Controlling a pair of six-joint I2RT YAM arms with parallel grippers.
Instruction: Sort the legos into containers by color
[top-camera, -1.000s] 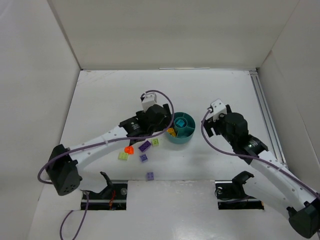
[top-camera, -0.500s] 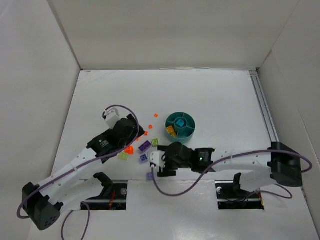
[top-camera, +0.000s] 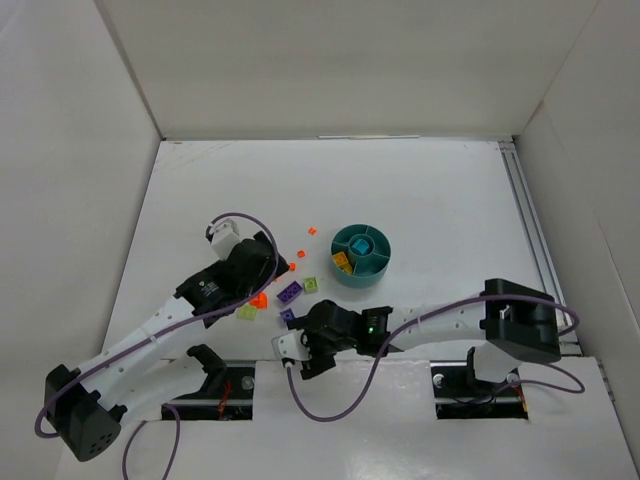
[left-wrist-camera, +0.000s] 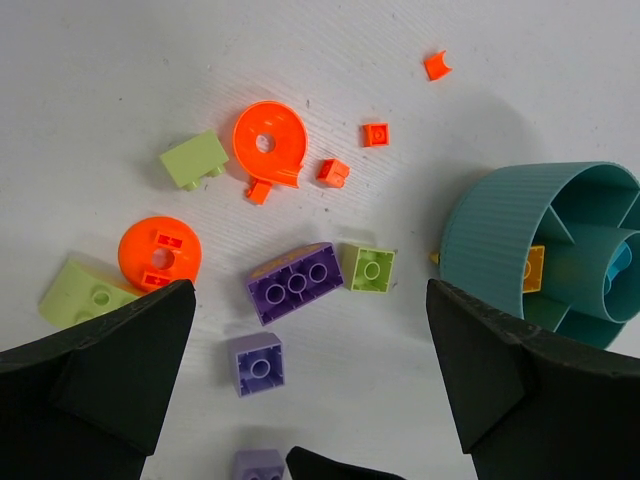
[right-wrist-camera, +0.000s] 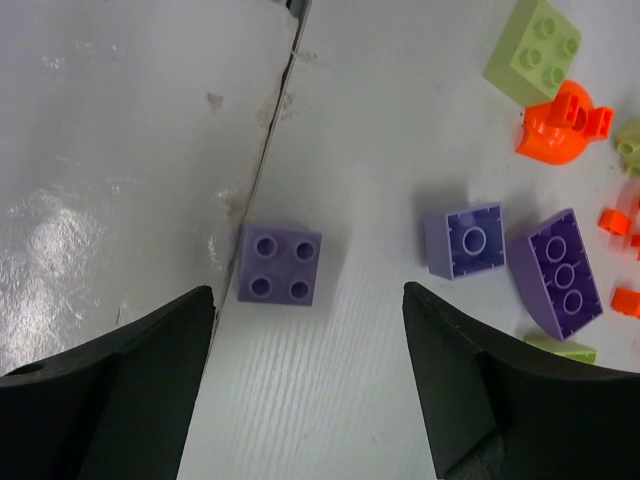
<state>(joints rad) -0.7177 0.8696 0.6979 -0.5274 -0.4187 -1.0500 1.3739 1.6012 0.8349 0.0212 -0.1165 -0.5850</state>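
The round teal dish (top-camera: 372, 270) stands mid-table; it also shows in the left wrist view (left-wrist-camera: 490, 235), with a yellow brick (left-wrist-camera: 533, 268) in one wedge. Loose legos lie left of it: a dark purple brick (left-wrist-camera: 297, 282), a lime square (left-wrist-camera: 370, 268), two orange round pieces (left-wrist-camera: 270, 145), a lime brick (left-wrist-camera: 193, 160) and a small light purple brick (left-wrist-camera: 259, 363). My left gripper (left-wrist-camera: 310, 320) hovers open and empty over them. My right gripper (right-wrist-camera: 308, 300) is open and empty just above a light purple four-stud brick (right-wrist-camera: 280, 263) that lies on the table's front seam.
White walls close in the table on three sides. The front seam (right-wrist-camera: 262, 150) runs beside the four-stud brick. My right arm (top-camera: 440, 315) stretches across the front of the table, below the dish. Small orange bits (left-wrist-camera: 376, 134) lie scattered near the dish.
A second ago my left gripper was at the dish and my right arm stood to its right. The left has drawn back over the loose bricks; the right has swung left and nearer, over the front brick.
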